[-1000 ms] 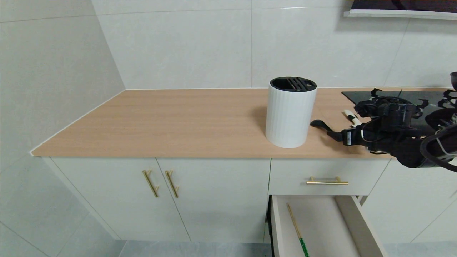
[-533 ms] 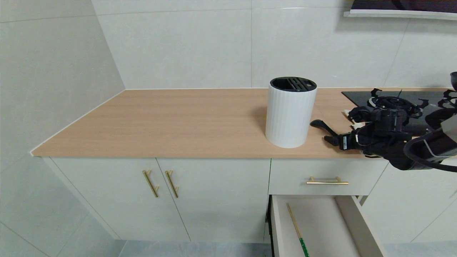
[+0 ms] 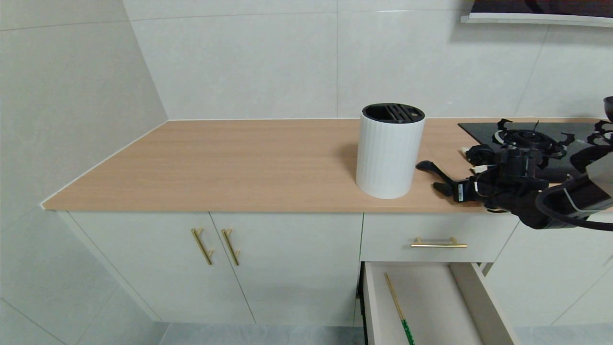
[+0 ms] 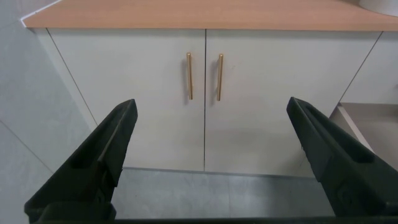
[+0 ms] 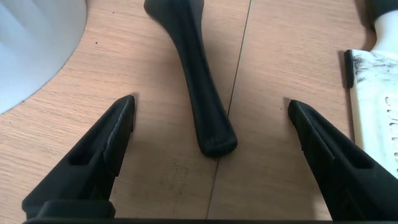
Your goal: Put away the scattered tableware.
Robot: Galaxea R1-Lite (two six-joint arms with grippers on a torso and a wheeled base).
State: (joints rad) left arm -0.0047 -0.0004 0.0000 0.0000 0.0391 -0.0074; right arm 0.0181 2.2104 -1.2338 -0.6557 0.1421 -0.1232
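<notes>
A black utensil handle (image 5: 196,81) lies on the wooden counter (image 3: 239,163), just right of the white ribbed holder (image 3: 389,151). My right gripper (image 5: 211,130) is open low over the counter, its fingers on either side of the handle's near end. In the head view the black utensil (image 3: 431,170) points toward my right gripper (image 3: 445,187). A white-handled knife (image 5: 373,112) lies further right, near the stove. My left gripper (image 4: 211,149) hangs open in front of the cabinet doors (image 4: 205,93), holding nothing.
A gas stove (image 3: 531,136) sits at the counter's right end. Below the counter an open drawer (image 3: 431,306) holds a chopstick with a green tip (image 3: 398,309). The counter's left half is bare wood.
My right gripper has moved left and slightly down along the counter, closing in on the black utensil's handle end. The holder and utensil have stayed put.
</notes>
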